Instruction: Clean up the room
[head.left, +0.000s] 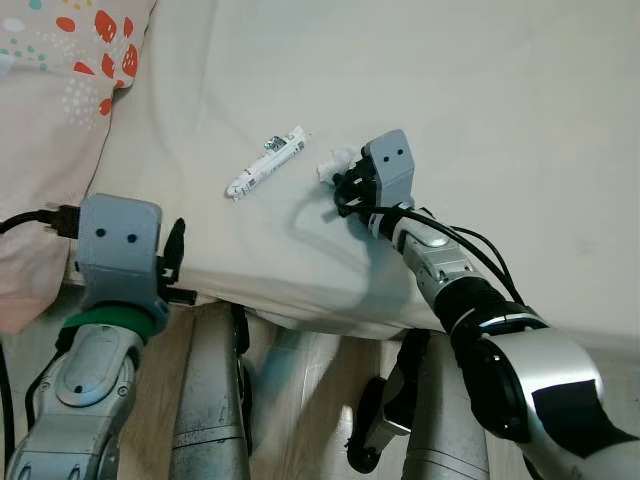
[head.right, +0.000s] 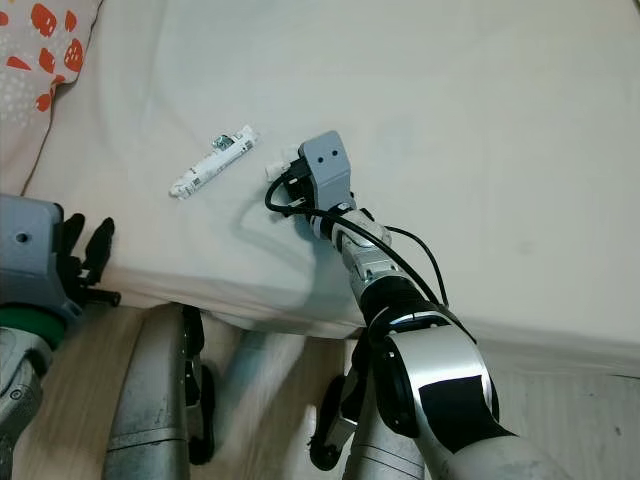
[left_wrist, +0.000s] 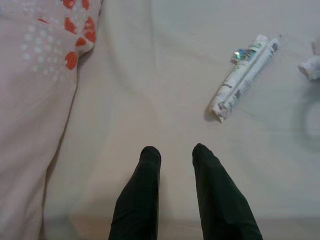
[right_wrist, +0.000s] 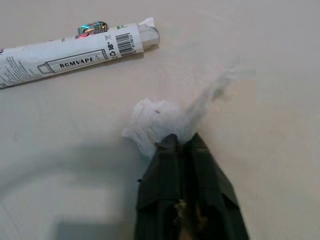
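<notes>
While the right gripper (right_wrist: 181, 142) reaches out over the bed (head.left: 480, 90), its jaws are pressed together on the edge of a crumpled white tissue (right_wrist: 157, 122), which rests on the cream sheet. Just beside the tissue, toward the robot's left, lies a rolled white paper wrapper (head.left: 266, 163) with a barcode and a small shiny sticker, apart from the tissue and flat on the sheet. The left gripper (left_wrist: 175, 152) hangs near the front edge of the mattress, its jaws slightly spread and holding nothing, pointing toward the wrapper but well short of it. At the far left of the bed sits a pink pillow (head.left: 50, 120) printed with red-orange leaves and pale dots.
</notes>
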